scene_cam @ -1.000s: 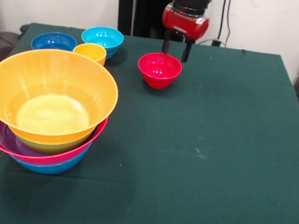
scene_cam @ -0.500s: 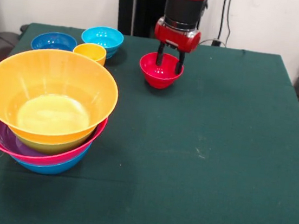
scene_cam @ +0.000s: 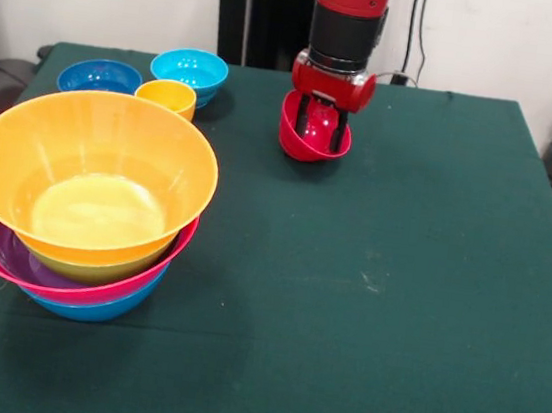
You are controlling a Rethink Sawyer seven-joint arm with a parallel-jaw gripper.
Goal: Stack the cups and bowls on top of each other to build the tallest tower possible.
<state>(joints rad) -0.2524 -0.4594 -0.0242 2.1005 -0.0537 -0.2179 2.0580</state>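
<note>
Around the open fingers of the end effector (scene_cam: 321, 132) tilts the small red bowl (scene_cam: 309, 142), not yet gripped, lower edge near the tabletop (scene_cam: 422, 245). Grip it and lift it level before carrying it toward the tower (scene_cam: 85, 203), well off to one side, since a tilted rim grasp could slip.

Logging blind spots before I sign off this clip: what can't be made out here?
Front view only:
- Pincer tips: sunk inside the tilted red bowl, so the contact is hidden.
- Tower: lower bowls show only rims under the orange bowl; their count is uncertain.
- Yellow cup: base hidden by the orange bowl's rim.
</note>
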